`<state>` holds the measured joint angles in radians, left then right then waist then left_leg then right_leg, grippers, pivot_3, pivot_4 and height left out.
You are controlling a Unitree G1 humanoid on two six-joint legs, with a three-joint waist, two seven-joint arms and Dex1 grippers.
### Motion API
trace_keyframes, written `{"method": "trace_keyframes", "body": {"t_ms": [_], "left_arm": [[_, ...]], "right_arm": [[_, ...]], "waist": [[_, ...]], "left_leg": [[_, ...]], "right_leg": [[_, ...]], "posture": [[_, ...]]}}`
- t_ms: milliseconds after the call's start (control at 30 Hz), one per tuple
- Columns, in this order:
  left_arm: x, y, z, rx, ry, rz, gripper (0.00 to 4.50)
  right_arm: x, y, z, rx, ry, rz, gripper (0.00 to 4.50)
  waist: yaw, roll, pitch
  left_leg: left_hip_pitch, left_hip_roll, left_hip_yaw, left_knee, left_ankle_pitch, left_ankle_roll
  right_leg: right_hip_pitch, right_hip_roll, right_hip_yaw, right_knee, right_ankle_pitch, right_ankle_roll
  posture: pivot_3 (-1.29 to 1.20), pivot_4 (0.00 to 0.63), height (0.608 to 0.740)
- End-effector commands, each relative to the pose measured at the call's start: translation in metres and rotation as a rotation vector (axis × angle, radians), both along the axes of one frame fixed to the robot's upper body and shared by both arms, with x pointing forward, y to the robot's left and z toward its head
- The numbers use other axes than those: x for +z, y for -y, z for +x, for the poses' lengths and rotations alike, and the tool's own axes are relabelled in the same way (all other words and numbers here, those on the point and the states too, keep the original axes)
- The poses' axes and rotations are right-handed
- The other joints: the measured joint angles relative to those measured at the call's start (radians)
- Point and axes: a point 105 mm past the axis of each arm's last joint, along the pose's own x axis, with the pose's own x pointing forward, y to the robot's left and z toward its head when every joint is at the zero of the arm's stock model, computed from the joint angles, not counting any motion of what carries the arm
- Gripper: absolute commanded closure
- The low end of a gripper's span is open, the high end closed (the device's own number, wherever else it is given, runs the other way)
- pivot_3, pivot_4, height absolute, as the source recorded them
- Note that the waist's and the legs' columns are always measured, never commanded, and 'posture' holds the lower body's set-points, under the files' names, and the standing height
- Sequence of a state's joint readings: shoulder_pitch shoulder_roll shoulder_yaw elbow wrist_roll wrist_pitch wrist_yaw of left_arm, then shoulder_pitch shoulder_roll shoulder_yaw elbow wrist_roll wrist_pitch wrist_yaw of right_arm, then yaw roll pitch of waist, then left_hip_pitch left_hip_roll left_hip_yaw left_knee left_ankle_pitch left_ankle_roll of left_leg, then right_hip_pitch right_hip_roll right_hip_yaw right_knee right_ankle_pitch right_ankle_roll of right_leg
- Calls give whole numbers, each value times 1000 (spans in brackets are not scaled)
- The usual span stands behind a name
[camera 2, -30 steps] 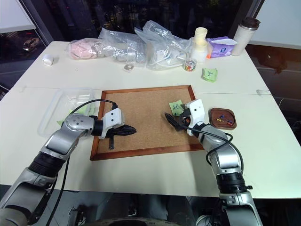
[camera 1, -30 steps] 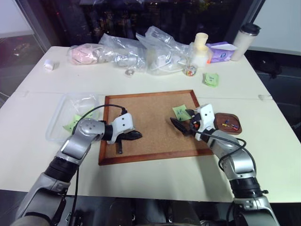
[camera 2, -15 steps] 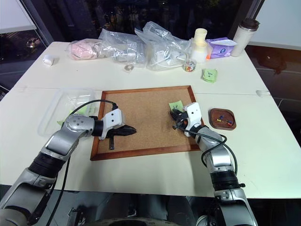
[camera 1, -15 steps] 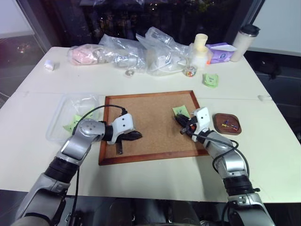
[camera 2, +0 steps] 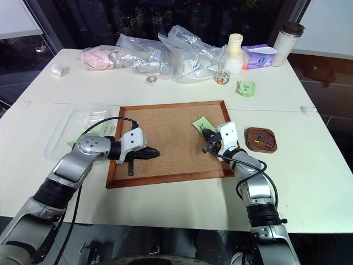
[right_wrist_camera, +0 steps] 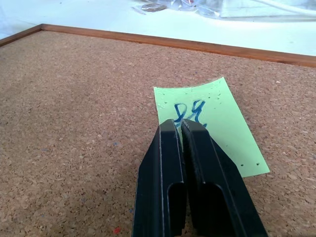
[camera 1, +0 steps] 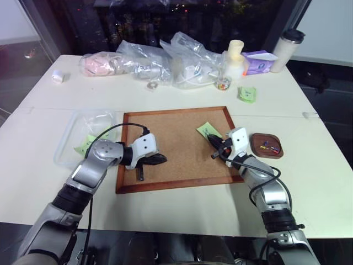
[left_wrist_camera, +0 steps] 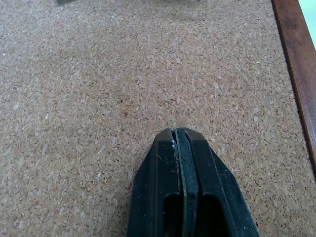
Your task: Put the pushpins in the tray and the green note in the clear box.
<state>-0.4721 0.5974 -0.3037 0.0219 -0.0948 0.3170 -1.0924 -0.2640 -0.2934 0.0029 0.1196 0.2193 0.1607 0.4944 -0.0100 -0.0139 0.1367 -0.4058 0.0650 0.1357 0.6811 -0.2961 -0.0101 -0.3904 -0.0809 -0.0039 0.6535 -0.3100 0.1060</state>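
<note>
The green note [right_wrist_camera: 212, 123] lies on the corkboard [camera 1: 176, 127] near its far right corner. My right gripper [camera 1: 212, 139] is shut on the note's near edge, and its fingers [right_wrist_camera: 197, 163] cover that edge. The note carries blue scribbles and small pin holes. Pushpins [camera 1: 267, 146] with coloured heads lie in the dark brown tray [camera 1: 276, 153], just right of the board. The clear box [camera 1: 71, 132] sits left of the board with another green note [camera 1: 85, 144] inside. My left gripper [camera 1: 164, 160] is shut and empty over bare cork at the board's left side; its fingertips [left_wrist_camera: 168, 148] are pressed together.
Wrinkled plastic bags [camera 1: 182, 61] crowd the table's far side, with a white bottle [camera 1: 235, 55], a purple pack [camera 1: 259, 59] and a tumbler [camera 1: 288, 48]. A small jar [camera 1: 223, 84] and one more green note [camera 1: 247, 94] lie behind the board. A white roll [camera 1: 57, 75] is far left.
My right gripper went from open to shut on the green note's near edge, and the note shifted slightly left on the board. The left arm stayed still.
</note>
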Motion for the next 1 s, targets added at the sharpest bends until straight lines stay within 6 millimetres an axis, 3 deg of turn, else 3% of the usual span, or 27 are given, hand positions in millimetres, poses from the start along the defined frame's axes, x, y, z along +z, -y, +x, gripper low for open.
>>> {"method": "trace_keyframes", "body": {"t_ms": [33, 167, 333, 533, 667, 800, 900, 1000], "left_arm": [[-20, -8, -2, 17, -62, 68, 4500], [-12, -4, -1, 11, -74, 24, 4500], [11, 4, 0, -8, -74, -63, 4500], [87, 21, 14, 18, -42, -355, 4500], [137, 33, 46, 128, -55, -583, 4500], [140, 40, 73, 270, -337, -764, 4500], [128, 45, 79, 311, -482, -787, 3452], [112, 45, 70, 241, -538, -705, 1981]], "right_arm": [[28, 9, 2, -51, 93, 22, 4470], [45, 7, 2, -53, 133, 37, 4470], [51, 7, 1, -57, 143, 41, 4470], [49, 9, -1, -64, 137, 40, 4470], [49, 11, -1, -72, 136, 46, 4470], [49, 10, 0, -72, 141, 47, 4470], [51, 11, 1, -78, 149, 48, 4500], [54, 12, 4, -84, 158, 43, 4500]], "waist": [[0, 0, 0], [-1, 1, 1], [-2, 1, 1], [-1, 0, 4], [-3, -1, 5], [-9, -1, 5], [-14, -1, 6], [-13, 0, 8]], "left_leg": [[0, 0, 0, 0, 0, 0], [-1, 0, 0, 0, 0, 0], [-1, 0, 0, 0, 0, 0], [-4, 0, 0, 0, 0, 0], [-4, 0, 0, 0, 0, 0], [-4, 0, 0, 0, 0, 0], [-4, 0, 0, -1, 0, 0], [-4, 0, 0, -2, 1, -1]], "right_leg": [[0, 0, 0, 0, 0, 0], [-2, 0, 0, 0, 0, 0], [-2, 0, 0, 0, 0, 0], [-5, 0, 0, 0, 0, 0], [-5, 0, 0, 0, 0, 0], [-5, 1, 0, 0, 0, 1], [-6, 1, 0, 0, 0, 1], [-6, 1, 0, 0, 0, 1]], "posture": [[0, 150, 737], [0, 150, 737], [0, 150, 737], [0, 150, 737], [0, 150, 737], [0, 150, 737], [0, 150, 737], [0, 150, 737]]}}
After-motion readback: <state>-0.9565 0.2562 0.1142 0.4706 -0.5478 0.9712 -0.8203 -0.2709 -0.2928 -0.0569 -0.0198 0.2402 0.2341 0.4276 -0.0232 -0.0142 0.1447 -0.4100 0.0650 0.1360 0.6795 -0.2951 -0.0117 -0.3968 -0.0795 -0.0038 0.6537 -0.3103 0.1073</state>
